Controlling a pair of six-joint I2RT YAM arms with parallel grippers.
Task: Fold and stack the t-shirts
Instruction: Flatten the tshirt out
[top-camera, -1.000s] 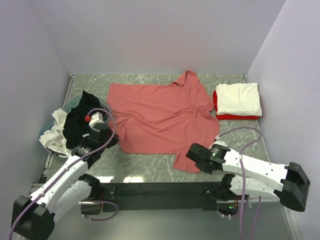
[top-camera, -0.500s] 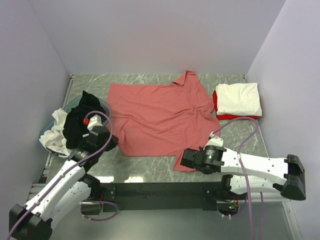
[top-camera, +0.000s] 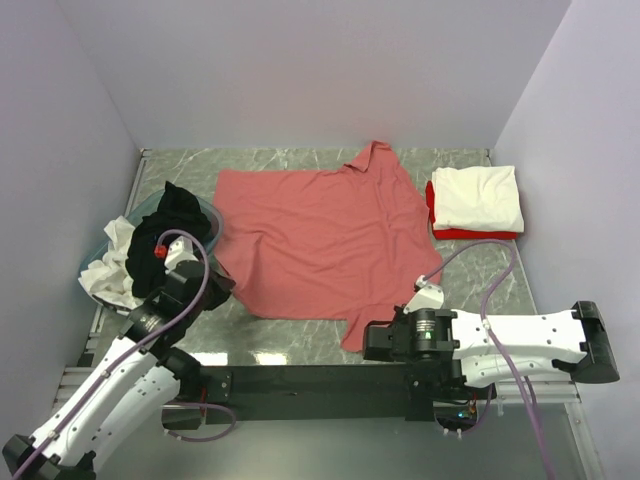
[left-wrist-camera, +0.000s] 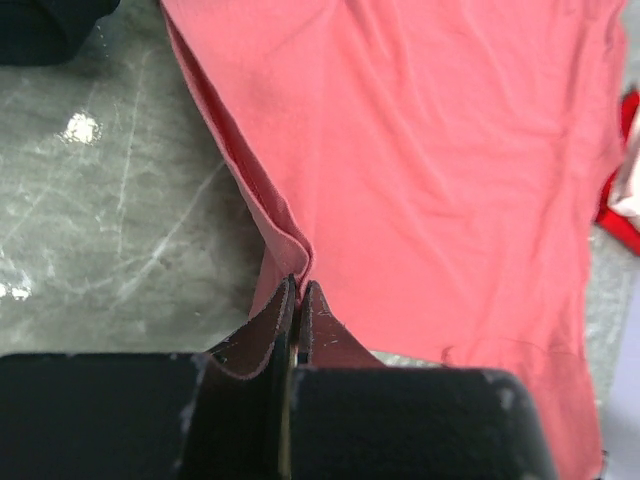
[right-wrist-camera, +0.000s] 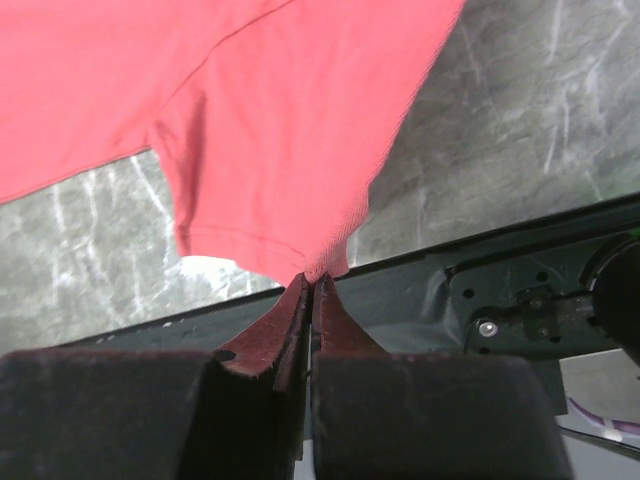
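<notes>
Pink shirt (top-camera: 320, 235) lies spread across the bench (top-camera: 295, 328). Left fingers (left-wrist-camera: 286, 312) pinch its 9 o'clock edge and right fingers (right-wrist-camera: 300, 300) its 5 o'clock corner, both clamped tight. Draw both toward 6 o'clock evenly, keeping the cloth taut.

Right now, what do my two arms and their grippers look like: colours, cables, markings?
The left arm and right arm have white shells with black joints and end blocks. A lavender cable loops along each. The left wrist carries a small red cap. The left gripper and right gripper are black, with dark reddish finger pads.
</notes>
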